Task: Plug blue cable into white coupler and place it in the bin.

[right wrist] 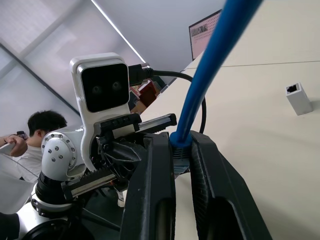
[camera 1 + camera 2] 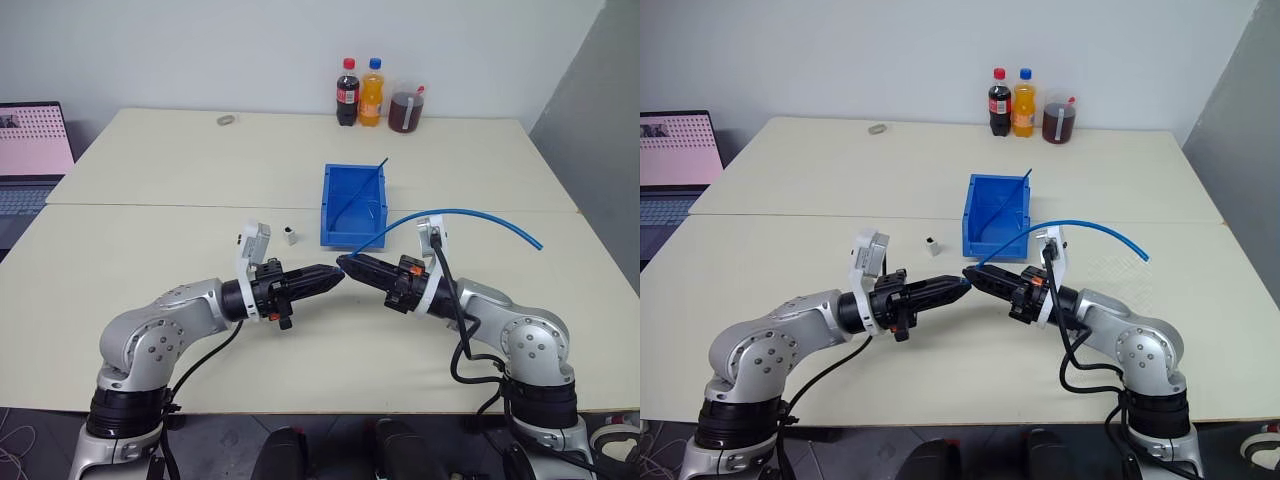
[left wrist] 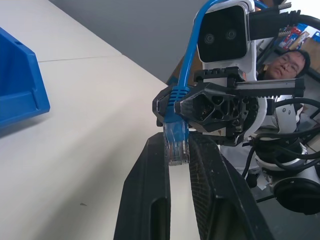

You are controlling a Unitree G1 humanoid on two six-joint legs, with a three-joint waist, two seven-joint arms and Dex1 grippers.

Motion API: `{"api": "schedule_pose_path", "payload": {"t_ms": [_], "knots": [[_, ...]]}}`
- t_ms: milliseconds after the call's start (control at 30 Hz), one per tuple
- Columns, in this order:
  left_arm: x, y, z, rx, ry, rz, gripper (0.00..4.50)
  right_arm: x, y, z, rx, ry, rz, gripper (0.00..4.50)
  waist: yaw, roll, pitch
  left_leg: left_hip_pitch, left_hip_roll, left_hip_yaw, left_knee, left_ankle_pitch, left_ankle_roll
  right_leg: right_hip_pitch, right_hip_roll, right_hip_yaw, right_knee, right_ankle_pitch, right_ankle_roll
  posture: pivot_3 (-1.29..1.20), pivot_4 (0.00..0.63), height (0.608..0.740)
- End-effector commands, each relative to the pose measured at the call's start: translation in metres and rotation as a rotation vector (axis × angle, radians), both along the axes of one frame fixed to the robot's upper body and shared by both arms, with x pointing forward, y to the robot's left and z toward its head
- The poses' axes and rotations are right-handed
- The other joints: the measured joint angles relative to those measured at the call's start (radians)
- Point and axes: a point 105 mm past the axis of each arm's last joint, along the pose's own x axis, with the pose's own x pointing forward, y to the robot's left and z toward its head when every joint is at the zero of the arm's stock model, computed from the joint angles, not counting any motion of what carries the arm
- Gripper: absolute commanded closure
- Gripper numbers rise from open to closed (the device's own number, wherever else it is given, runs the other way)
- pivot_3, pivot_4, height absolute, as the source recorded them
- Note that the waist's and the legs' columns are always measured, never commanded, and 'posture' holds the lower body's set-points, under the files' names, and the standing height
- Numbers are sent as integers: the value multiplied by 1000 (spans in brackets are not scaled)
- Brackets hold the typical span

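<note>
Pale desk point(image 2: 150, 230) stretches under my two arms. My left end effector point(image 2: 333, 277) and right end effector point(image 2: 347, 265) meet tip to tip, both clenched on the plug of one blue cable point(image 2: 470, 214), which arcs away rightward. One white coupler point(image 2: 290, 235) stands beyond, beside one blue bin point(image 2: 353, 237). Two bottles point(image 2: 372, 92) and a jug line the far edge.

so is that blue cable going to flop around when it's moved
Probably a bit springy: the blue cable holds an arc in the air past the right claw. Its free end would likely swing. The plug looks rigid, pinched by both claws.
</note>
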Motion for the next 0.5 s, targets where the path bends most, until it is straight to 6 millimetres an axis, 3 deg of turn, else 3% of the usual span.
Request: {"api": "schedule_pose_path", "payload": {"t_ms": [33,100,300,500], "knots": [[3,-8,6,19,-78,-5,4247,-6,4,13,36,-42,43,4367,0,0,0,0,0,0,0,0,0,0,0,0,0,0,0,0,150,740],[4,-8,2,48,-91,3,3550,-5,4,13,33,-43,39,4369,0,0,0,0,0,0,0,0,0,0,0,0,0,0,0,0,150,740],[6,-4,-7,119,-135,21,2442,-3,2,13,26,-50,23,4372,-1,0,0,0,0,0,-1,0,0,-1,0,0,0,0,0,0,150,740],[-1,8,-29,256,-196,57,1213,1,-4,7,-4,-57,-9,4373,-2,0,0,0,0,2,-1,0,0,-2,0,2,-1,0,0,0,150,740]]}}
